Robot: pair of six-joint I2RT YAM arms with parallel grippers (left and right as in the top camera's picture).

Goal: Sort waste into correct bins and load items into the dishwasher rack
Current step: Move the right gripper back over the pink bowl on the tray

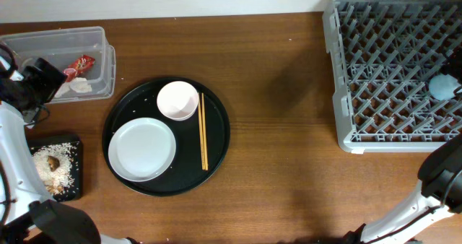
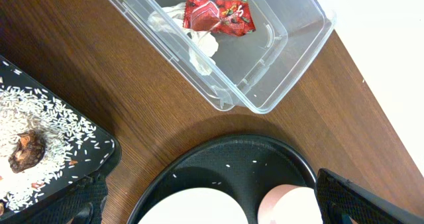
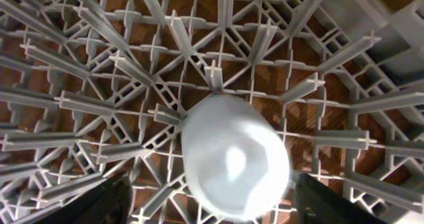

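The clear tub (image 1: 101, 42) holds the red wrapper (image 2: 218, 15) and white tissue (image 2: 199, 45). The flat black tray (image 1: 76, 146) holds rice scraps (image 2: 59, 128) and a brown lump (image 2: 26, 151). The white plate (image 1: 142, 149), small white bowl (image 1: 177, 100) and two chopsticks (image 1: 203, 132) lie on a round black tray. The light blue cup (image 3: 235, 158) sits upside down in the grey rack (image 1: 361, 71). My left gripper (image 2: 218, 214) is open and empty above the near edge of the tub. My right gripper (image 3: 212, 204) is open, fingers either side of the cup.
The round black tray (image 1: 216, 157) sits left of centre on the wooden table. The rack fills the far right, and my right arm (image 1: 440, 175) rises from the bottom right. My left arm (image 1: 14, 150) runs along the left edge.
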